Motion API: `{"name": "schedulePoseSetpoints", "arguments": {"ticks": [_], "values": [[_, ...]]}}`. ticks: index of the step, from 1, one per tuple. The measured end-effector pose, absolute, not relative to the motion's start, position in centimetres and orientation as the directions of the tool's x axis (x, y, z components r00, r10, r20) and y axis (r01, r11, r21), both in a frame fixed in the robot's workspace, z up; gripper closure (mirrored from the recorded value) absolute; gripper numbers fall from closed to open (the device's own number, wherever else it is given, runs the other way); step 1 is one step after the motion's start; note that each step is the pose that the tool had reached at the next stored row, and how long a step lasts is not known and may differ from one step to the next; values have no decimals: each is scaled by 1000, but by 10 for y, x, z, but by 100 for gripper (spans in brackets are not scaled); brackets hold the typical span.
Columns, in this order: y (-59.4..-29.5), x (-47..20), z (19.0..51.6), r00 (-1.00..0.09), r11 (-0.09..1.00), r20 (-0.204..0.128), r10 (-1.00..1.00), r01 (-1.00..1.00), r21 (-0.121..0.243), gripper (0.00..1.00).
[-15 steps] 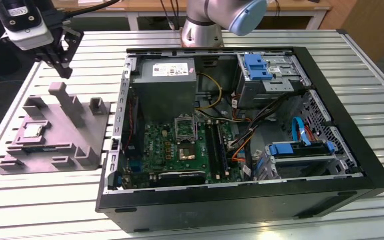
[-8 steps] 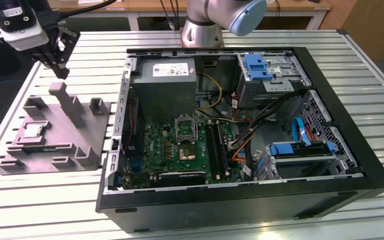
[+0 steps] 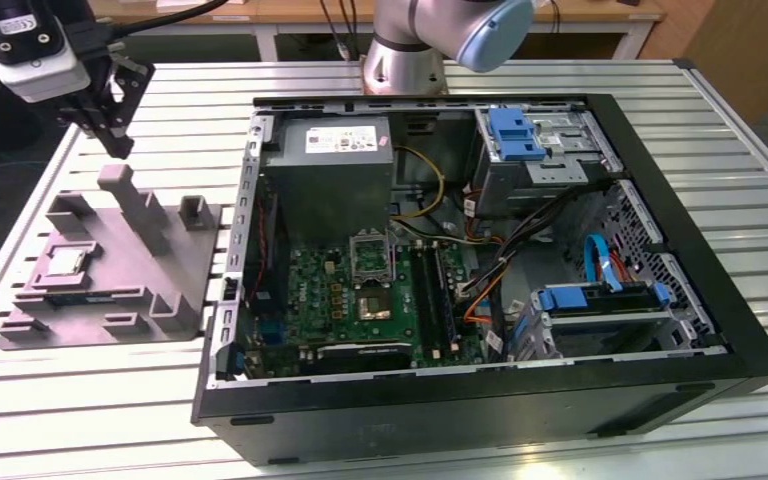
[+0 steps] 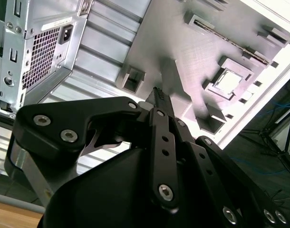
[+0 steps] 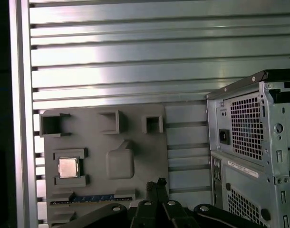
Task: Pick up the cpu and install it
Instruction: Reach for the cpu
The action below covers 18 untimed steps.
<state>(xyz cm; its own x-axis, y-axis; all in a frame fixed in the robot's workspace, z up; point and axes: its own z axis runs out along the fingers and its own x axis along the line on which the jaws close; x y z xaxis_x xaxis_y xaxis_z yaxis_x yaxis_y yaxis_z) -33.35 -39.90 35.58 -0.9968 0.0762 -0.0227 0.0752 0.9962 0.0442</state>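
Find the chip (image 3: 64, 263) lying flat, metal face up, in its square pocket on the grey tray (image 3: 124, 305), on the table (image 3: 758, 130) beside the computer case (image 3: 704, 330), at the exterior view's left of it; not yet touched, not yet lifted. See the gripper (image 3: 119, 148) hanging high over the far end of that tray, close to the tall post (image 3: 137, 205) and well apart from the chip. Going by the second wrist view, take the gripper (image 4: 158, 92) as closed, with nothing held. To do the reaching step well, in my judgement: open wide enough while high, come straight above the pocket, keep clear of the tall post and of the raised walls around the pocket, then grip only two opposite edges, level and gently, without pressing on the metal face. Hard to judge from here the readiness of the green board (image 3: 357, 300) inside the case for receiving it.
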Motion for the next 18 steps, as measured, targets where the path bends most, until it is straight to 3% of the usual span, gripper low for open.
{"name": "schedulePoseSetpoints", "arguments": {"ticks": [18], "values": [[-399,-343,355,-997,996,-23,76,75,44,89]]}}
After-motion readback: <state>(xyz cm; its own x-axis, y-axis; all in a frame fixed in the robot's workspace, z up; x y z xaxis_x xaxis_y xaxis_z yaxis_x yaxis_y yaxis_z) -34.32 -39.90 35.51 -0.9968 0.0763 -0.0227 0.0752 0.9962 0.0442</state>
